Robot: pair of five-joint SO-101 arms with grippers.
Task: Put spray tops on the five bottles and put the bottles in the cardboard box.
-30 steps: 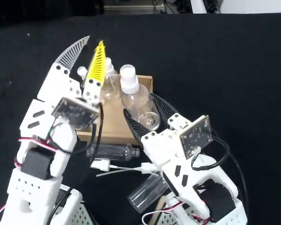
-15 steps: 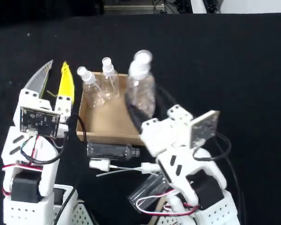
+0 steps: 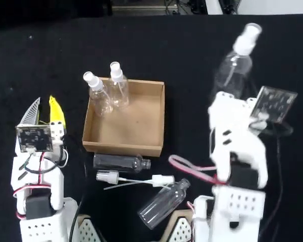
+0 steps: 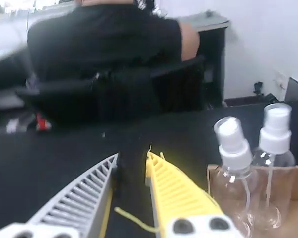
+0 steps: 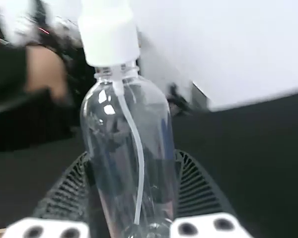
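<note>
My right gripper point(image 3: 233, 84) is shut on a clear bottle point(image 3: 234, 64) with a white spray top, held high to the right of the cardboard box point(image 3: 152, 117). In the right wrist view the bottle point(image 5: 126, 153) stands upright between the black fingers point(image 5: 64, 191). Two capped bottles point(image 3: 98, 96) point(image 3: 119, 88) stand in the box's far left corner; the left wrist view shows them point(image 4: 233, 168) point(image 4: 274, 161) too. My left gripper point(image 3: 44, 103) point(image 4: 133, 158) is slightly open, empty, left of the box. Two uncapped bottles point(image 3: 119, 162) point(image 3: 164, 202) lie in front of the box, with two loose spray tops point(image 3: 109, 177) point(image 3: 164, 180).
The table point(image 3: 202, 40) is covered in black cloth. Both arm bases stand at the near edge. A red cable point(image 3: 189, 169) loops from the right arm near the lying bottle. A person sits beyond the table's far side.
The right arm lifted the capped bottle away from the box and swung it up and to the right. The left arm drew back to the left, and its fingers stayed slightly open.
</note>
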